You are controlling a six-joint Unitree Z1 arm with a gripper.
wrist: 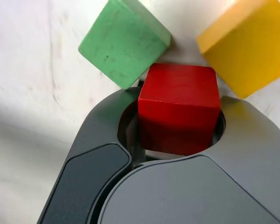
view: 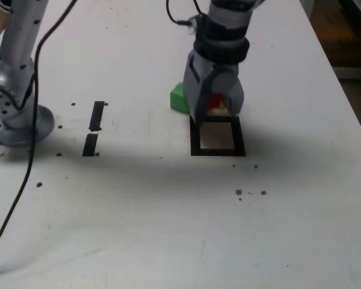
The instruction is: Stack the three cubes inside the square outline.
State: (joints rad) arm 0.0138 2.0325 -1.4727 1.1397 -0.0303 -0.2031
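Note:
In the wrist view my gripper (wrist: 177,98) is shut on the red cube (wrist: 179,116), which sits between the two dark jaws. The green cube (wrist: 123,42) touches one corner of the red cube, and the yellow cube (wrist: 247,44) lies close on the other side. In the exterior view the gripper (view: 215,108) points down just behind the square outline (view: 195,137), whose white centre holds nothing. A bit of the red cube (view: 215,103) shows between the jaws. The green cube (view: 178,97) sits to the exterior view's left of the gripper. The yellow cube is mostly hidden there.
Two short black tape strips (view: 97,115) (view: 90,145) lie at the exterior view's left. The arm's grey base (view: 12,114) stands at the far left, with a black cable (view: 33,120) trailing over the white table (view: 168,229). Small dark specks (view: 239,192) dot the table.

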